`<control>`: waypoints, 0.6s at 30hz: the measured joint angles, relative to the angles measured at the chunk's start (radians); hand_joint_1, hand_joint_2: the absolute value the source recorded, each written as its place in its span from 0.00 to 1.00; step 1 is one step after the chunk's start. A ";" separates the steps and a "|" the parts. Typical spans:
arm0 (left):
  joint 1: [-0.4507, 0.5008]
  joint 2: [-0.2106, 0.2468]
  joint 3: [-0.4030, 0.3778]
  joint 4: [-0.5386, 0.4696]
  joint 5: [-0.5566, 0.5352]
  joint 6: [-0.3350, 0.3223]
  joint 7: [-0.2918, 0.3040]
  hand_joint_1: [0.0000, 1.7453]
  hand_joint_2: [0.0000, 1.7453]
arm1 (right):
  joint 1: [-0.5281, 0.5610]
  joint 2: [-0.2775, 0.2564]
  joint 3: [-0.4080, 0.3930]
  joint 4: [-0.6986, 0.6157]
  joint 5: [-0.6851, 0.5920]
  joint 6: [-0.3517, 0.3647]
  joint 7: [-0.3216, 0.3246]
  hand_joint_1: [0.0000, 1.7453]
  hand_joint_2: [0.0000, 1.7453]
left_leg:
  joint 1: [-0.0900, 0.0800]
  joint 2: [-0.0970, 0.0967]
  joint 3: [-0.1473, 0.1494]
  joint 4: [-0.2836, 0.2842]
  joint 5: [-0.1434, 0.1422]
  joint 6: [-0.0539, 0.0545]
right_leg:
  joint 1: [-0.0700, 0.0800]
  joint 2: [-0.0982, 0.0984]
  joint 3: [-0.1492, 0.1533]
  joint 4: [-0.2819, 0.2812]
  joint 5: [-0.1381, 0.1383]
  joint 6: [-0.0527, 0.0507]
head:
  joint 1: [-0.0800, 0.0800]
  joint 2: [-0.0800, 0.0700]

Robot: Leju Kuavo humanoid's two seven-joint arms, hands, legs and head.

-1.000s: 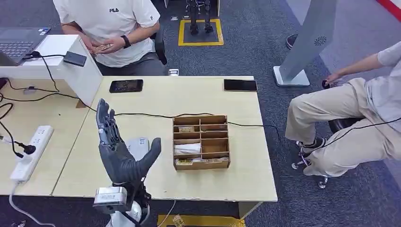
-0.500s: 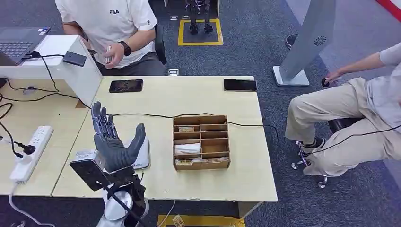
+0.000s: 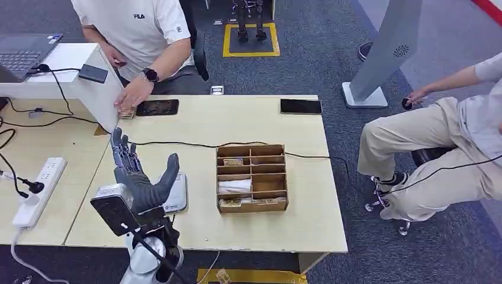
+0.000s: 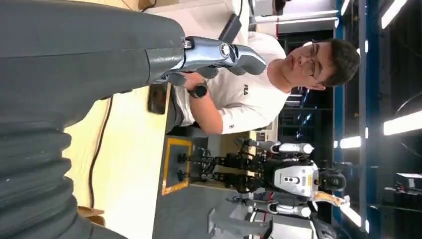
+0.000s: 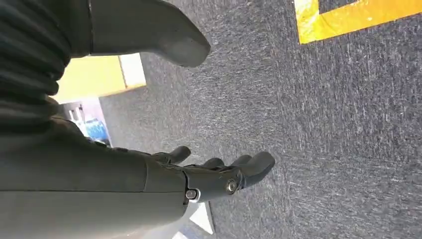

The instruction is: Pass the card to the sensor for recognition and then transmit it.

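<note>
The pale wooden table point(image 3: 195, 121) stood on dark blue-grey carpet point(image 3: 319, 53), with a yellow square point(image 3: 251, 40) marked on the floor beyond it and a grey stand point(image 3: 388, 53) off to the right. The robot's left hand point(image 3: 137, 174) was raised over the table's near left part, held upright, fingers point(image 3: 123, 152) apart and thumb out to the side, holding nothing. Beneath it lay a flat white sensor point(image 3: 175, 192) on the tabletop. The right hand point(image 5: 219, 174) hung low over the carpet, its fingers loosely extended and apart, empty. Across the table a seated person in a white shirt point(image 3: 136, 26) pressed a hand point(image 3: 131, 96) down at the far left edge of the table, on what looked like a small card point(image 3: 126, 113); I could not make it out clearly. A dark phone point(image 3: 158, 107) lay just beside that hand, another phone point(image 3: 301, 106) further along the far edge. A wooden compartment box point(image 3: 251, 177) sat near the middle, a black cable point(image 3: 195, 144) running behind it. A white power strip point(image 3: 38, 190) lay on the adjoining desk at left, and a second seated person point(image 3: 438, 142) was at the right.
</note>
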 joint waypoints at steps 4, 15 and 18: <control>0.000 -0.003 0.000 0.002 -0.002 0.000 0.004 0.00 1.00 | 0.000 0.000 0.003 0.000 0.000 0.000 0.000 0.00 1.00 | 0.000 0.000 0.000 0.000 0.000 0.000 | 0.000 0.000 0.000 0.000 0.000 0.000 | 0.000 0.000; 0.030 -0.003 0.000 0.000 -0.058 0.000 0.050 0.00 1.00 | 0.060 0.002 0.004 -0.010 -0.051 -0.015 -0.055 0.00 1.00 | 0.000 -0.001 0.000 0.000 -0.001 0.001 | 0.000 -0.001 0.000 0.000 -0.001 0.000 | 0.000 0.000; 0.036 -0.003 -0.002 -0.003 -0.069 0.000 0.052 0.00 1.00 | 0.088 0.009 -0.004 -0.021 -0.052 -0.014 -0.054 0.00 1.00 | 0.000 -0.001 0.000 0.000 -0.001 0.000 | 0.000 0.000 0.000 0.000 -0.001 0.000 | 0.000 0.000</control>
